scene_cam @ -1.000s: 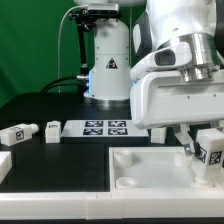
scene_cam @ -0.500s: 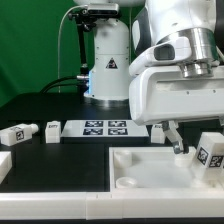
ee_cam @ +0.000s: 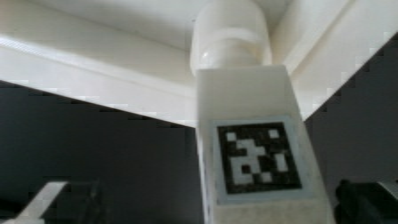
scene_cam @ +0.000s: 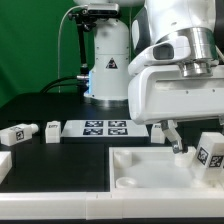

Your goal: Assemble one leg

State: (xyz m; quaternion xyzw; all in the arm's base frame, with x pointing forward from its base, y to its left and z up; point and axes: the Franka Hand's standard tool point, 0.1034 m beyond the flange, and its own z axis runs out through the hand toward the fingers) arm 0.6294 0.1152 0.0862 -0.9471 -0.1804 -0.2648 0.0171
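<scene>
Nearest the exterior camera lies the large white recessed tray piece [scene_cam: 150, 165], and at its corner on the exterior view's right stands the leg [scene_cam: 210, 152], tag facing outward and visibly tilted, its lower end at or in the tray's corner; whether it is fully seated cannot be told. The wrist view shows the leg [ee_cam: 249, 120] from close by, its rounded end against the tray's [ee_cam: 107, 80] edge, with the dark finger tips at either side and apart from it. The pincer [scene_cam: 186, 145] is spread wide, holding nothing, one finger [scene_cam: 176, 141] just beside the leg. The main risk, as I judge it, is that the leaning leg, now unsupported, tips over or slips out of the corner; a finger brushing it as the arm moves could cause exactly that. A regrasp on a tilted part might also jam it crooked rather than seat it. Farther back on the black bench [scene_cam: 60, 105] lie two spare legs [scene_cam: 16, 132] [scene_cam: 52, 130] and the marker board [scene_cam: 105, 127], well apart from the action and unlikely to interfere.
</scene>
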